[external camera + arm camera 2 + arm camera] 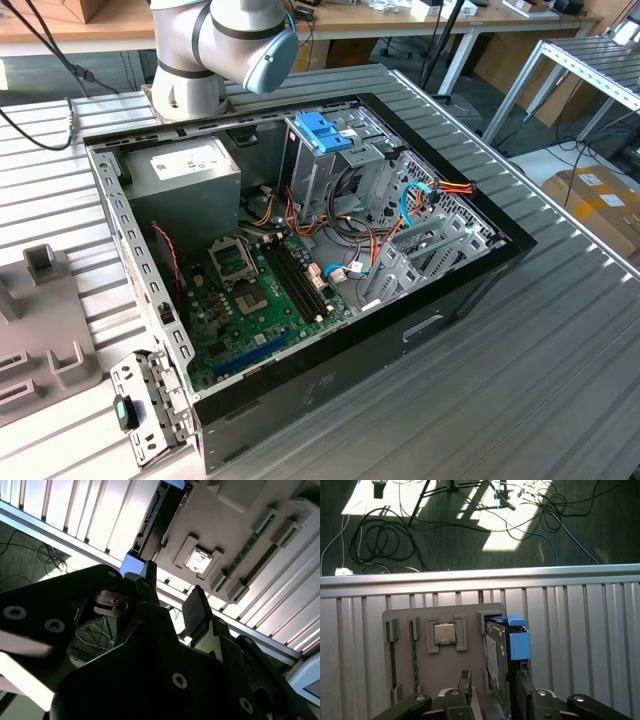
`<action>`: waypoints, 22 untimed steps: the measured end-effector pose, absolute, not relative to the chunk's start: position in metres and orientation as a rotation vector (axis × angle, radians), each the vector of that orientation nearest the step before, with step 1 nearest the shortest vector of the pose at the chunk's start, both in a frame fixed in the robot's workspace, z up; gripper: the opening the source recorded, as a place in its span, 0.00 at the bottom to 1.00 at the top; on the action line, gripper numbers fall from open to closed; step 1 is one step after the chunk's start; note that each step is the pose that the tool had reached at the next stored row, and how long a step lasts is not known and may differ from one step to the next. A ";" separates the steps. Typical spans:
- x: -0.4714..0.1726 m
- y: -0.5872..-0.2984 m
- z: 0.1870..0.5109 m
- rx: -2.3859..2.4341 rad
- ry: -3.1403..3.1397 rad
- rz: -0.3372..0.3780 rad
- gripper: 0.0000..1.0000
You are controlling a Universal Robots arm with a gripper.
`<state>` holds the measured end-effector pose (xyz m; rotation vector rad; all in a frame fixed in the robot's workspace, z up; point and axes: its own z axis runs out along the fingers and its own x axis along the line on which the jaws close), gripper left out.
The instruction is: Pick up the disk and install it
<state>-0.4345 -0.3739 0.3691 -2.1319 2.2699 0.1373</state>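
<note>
Nothing here can be read; the white label (189, 161) on the grey power supply (185, 207) carries print too small.

We see a robotics workshop: a robot arm (220, 45) at eleven o'clock, an opened computer case (330, 385) on a ribbed metal table (560, 400), cardboard boxes (600, 200) at three o'clock.

A ribbed silver metal counter (540, 390) carries an open black desktop computer case (420, 335) near its middle. The round base of the grey robot arm (185, 95) stands just beside the case's far wall. A flat grey plastic fixture tray (45, 330) lies apart, at the exterior view's left.
</note>
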 end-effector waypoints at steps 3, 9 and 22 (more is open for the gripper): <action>-0.434 -0.374 0.368 -2.132 2.270 0.137 0.48; -0.435 -0.372 0.367 -2.132 2.270 0.137 0.48; -0.435 -0.368 0.365 -2.132 2.270 0.137 0.48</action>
